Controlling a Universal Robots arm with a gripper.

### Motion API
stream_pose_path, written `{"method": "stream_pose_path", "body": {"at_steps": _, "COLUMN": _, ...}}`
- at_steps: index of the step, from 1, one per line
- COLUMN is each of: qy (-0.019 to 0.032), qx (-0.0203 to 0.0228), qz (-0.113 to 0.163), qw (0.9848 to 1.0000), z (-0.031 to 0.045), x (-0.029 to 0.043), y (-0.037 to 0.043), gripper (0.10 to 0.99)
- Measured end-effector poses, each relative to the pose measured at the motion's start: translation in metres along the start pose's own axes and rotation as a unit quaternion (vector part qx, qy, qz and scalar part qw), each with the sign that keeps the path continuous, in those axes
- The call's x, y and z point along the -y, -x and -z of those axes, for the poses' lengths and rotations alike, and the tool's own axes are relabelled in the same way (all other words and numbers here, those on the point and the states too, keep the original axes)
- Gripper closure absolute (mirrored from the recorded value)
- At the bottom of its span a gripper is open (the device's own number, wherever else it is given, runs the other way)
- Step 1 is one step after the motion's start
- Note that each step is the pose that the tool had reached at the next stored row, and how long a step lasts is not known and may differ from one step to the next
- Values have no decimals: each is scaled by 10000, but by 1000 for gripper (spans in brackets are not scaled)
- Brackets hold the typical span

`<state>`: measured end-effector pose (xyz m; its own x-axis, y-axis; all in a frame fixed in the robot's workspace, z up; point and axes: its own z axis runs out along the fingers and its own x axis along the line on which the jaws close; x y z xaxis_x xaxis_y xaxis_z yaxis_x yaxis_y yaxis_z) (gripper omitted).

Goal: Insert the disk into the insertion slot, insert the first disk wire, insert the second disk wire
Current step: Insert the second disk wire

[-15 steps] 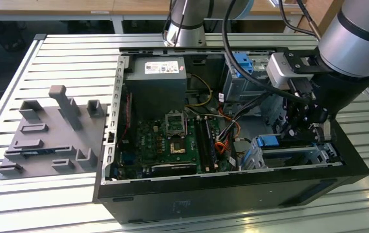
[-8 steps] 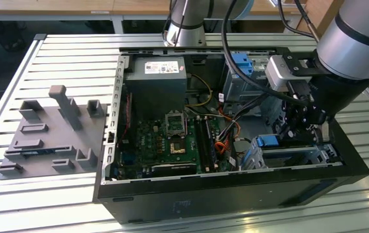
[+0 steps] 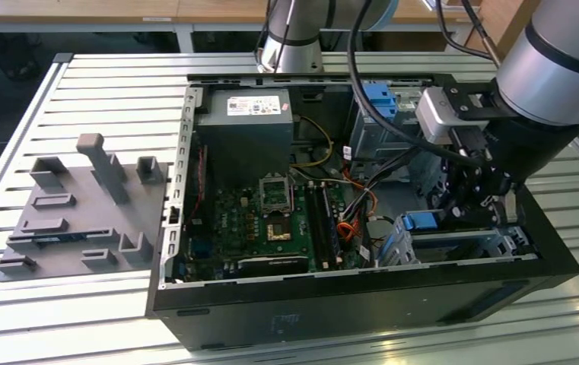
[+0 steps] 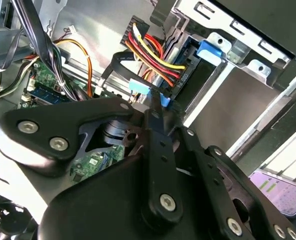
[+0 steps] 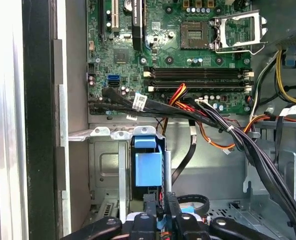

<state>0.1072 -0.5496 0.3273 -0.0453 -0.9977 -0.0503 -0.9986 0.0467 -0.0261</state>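
Hovering low inside the open computer case [image 3: 370,296], the end effector [image 5: 163,212] sits just above the insertion slot [image 5: 107,170]. Its fingers [image 5: 149,206] hold nothing. Disk seated in the slot, blue carrier [image 5: 148,167] showing.

Open PC case [image 3: 370,304] on slatted table [image 3: 116,84]. Green motherboard [image 3: 268,220] seen inside, empty CPU socket [image 3: 272,185] at centre, grey PSU [image 3: 243,114] beyond. Grey fixture block [image 3: 76,220] laid on table at exterior view's left. Red-yellow wires [image 4: 153,55] bundled near cage.
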Motion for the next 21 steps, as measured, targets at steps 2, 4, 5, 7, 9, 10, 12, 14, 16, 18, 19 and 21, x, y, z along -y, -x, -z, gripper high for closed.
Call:
{"method": "stream_pose_path", "body": {"at_steps": 2, "qy": 0, "qx": -2, "qz": 0, "qw": 10000, "z": 24, "x": 0, "y": 1, "gripper": 863}}
{"method": "stream_pose_path", "body": {"at_steps": 4, "qy": 0, "qx": -3, "qz": 0, "qw": 10000, "z": 46, "x": 1, "y": 2, "gripper": 863}}
{"method": "stream_pose_path", "body": {"at_steps": 5, "qy": 0, "qx": -3, "qz": 0, "qw": 10000, "z": 60, "x": 2, "y": 3, "gripper": 863}}
{"method": "stream_pose_path", "body": {"at_steps": 7, "qy": 0, "qx": -3, "qz": 0, "qw": 10000, "z": 94, "x": 2, "y": 5, "gripper": 863}}
{"method": "stream_pose_path", "body": {"at_steps": 9, "qy": 0, "qx": -3, "qz": 0, "qw": 10000, "z": 128, "x": 3, "y": 6, "gripper": 863}}
{"method": "stream_pose_path", "body": {"at_steps": 10, "qy": 1, "qx": -3, "qz": 0, "qw": 10000, "z": 141, "x": 3, "y": 7, "gripper": 863}}
{"method": "stream_pose_path", "body": {"at_steps": 12, "qy": 1, "qx": -3, "qz": 0, "qw": 10000, "z": 159, "x": 4, "y": 8, "gripper": 863}}
{"method": "stream_pose_path", "body": {"at_steps": 14, "qy": 1, "qx": -2, "qz": 0, "qw": 10000, "z": 173, "x": 4, "y": 8, "gripper": 878}}
{"method": "stream_pose_path", "body": {"at_steps": 16, "qy": 1, "qx": -1, "qz": 0, "qw": 10000, "z": 175, "x": 4, "y": 9, "gripper": 980}}
{"method": "stream_pose_path", "body": {"at_steps": 18, "qy": 1, "qx": -2, "qz": 0, "qw": 10000, "z": 177, "x": 5, "y": 9, "gripper": 980}}
{"method": "stream_pose_path", "body": {"at_steps": 19, "qy": 1, "qx": -3, "qz": 0, "qw": 10000, "z": 178, "x": 5, "y": 9, "gripper": 980}}
{"method": "stream_pose_path", "body": {"at_steps": 21, "qy": 1, "qx": -3, "qz": 0, "qw": 10000, "z": 178, "x": 5, "y": 9, "gripper": 980}}
